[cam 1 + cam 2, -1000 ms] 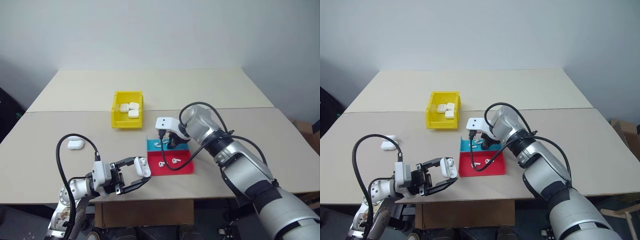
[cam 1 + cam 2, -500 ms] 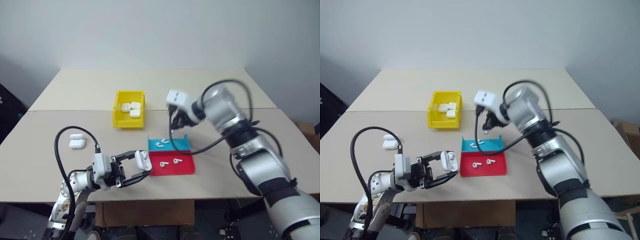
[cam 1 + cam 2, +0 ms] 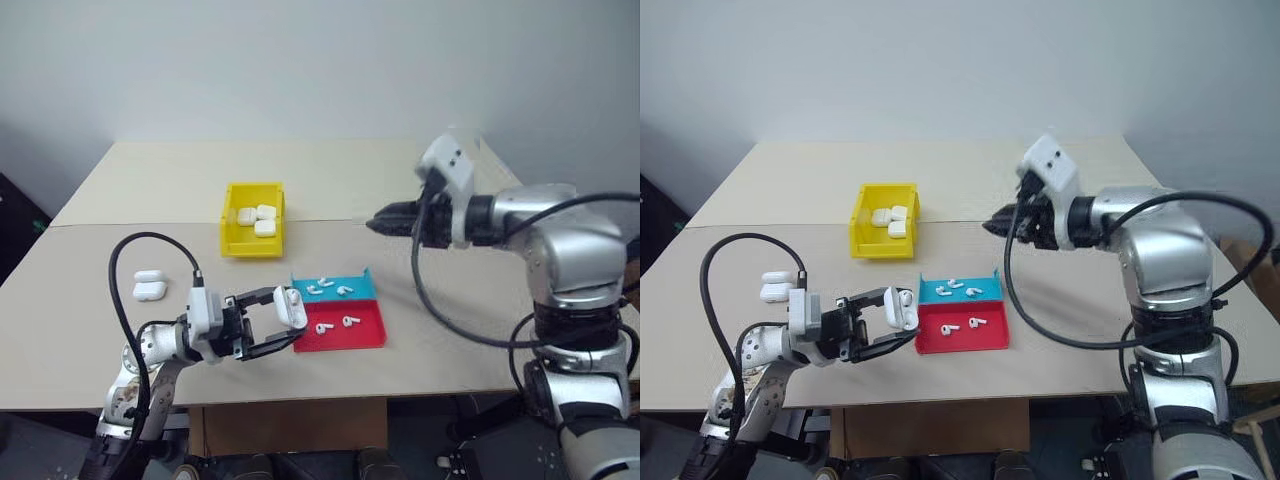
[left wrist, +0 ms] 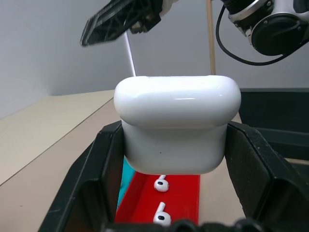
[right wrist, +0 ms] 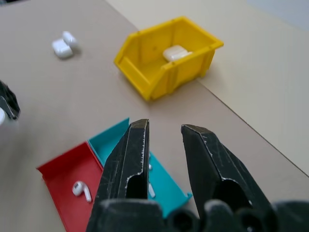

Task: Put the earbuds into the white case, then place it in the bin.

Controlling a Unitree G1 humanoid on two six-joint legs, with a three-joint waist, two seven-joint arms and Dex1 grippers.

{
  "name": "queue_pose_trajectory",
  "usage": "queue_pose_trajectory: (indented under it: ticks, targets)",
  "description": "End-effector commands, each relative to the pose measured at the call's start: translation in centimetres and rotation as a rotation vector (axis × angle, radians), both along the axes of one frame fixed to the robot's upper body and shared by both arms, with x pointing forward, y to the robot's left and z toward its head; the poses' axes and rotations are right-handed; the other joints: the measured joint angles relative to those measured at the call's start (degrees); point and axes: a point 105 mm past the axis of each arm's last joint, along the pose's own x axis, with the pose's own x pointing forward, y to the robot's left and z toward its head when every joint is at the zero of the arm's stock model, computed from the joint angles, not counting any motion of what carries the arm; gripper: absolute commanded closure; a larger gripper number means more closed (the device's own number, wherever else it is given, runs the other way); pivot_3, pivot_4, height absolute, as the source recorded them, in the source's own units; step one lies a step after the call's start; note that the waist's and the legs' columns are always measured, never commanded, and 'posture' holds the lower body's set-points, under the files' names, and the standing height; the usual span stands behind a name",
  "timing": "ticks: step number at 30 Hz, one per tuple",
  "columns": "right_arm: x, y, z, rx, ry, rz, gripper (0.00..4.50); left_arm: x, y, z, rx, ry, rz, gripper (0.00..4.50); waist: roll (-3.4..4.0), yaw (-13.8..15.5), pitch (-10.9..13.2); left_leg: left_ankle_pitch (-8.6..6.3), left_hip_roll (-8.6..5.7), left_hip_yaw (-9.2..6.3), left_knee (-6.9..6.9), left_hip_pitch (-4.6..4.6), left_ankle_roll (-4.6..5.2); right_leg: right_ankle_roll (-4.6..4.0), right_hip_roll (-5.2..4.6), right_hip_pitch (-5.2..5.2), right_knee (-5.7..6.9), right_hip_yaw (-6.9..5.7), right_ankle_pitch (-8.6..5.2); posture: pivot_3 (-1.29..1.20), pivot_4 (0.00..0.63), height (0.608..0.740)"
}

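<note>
My left gripper (image 3: 283, 318) is shut on the white case (image 3: 291, 308), held upright just left of the tray near the table's front edge. In the left wrist view the case (image 4: 177, 123) sits between both black fingers with its lid up. Several earbuds (image 3: 326, 287) lie in the tray's blue half and two earbuds (image 3: 349, 321) in the red half. My right gripper (image 3: 375, 224) hangs high above the table, right of the yellow bin (image 3: 252, 243), pointing left. Its fingers (image 5: 135, 150) stand a narrow gap apart with nothing between them.
The blue-and-red tray (image 3: 366, 336) lies at front centre. The bin holds three more white cases (image 3: 256, 216). One spare case rests on the table at the left. A seam runs across the table behind the tray.
My right gripper has lifted off the tray's blue half and swung up and to the right. The left gripper still holds the case in about the same place.
</note>
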Motion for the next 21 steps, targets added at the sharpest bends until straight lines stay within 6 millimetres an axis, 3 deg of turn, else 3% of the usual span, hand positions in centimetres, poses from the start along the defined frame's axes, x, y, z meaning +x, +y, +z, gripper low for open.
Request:
queue_pose_trajectory:
  ticks: [1,9,21]
  targets:
    - [1.2,1.3,-1.3,-0.213,-0.039,0.028,3.08,-0.7,0.9,-1.1,0.091,-0.018,-0.021,1.71,-0.01,-0.4,0.0,0.00,0.00,0.01,0.00,0.02,0.00,0.00,0.00,0.00,0.00,0.01,0.00,0.00,0.150,0.740]
    - [3.1,3.3,-5.0,-0.521,-0.069,0.184,3.08,-1.2,1.6,-2.7,0.141,-0.017,0.007,1.71,-0.02,-0.4,0.0,0.00,0.00,0.01,0.00,-0.06,0.00,-0.04,-0.03,-0.04,-0.04,-0.02,0.01,0.00,0.150,0.740]
    - [4.7,6.3,-7.1,-0.663,-0.135,0.368,3.08,-1.7,1.7,-3.0,0.131,-0.022,0.051,1.71,-0.02,-0.2,0.0,0.00,0.02,0.01,-0.02,-0.04,0.00,-0.07,0.00,-0.07,0.01,-0.03,0.03,0.00,0.150,0.740]
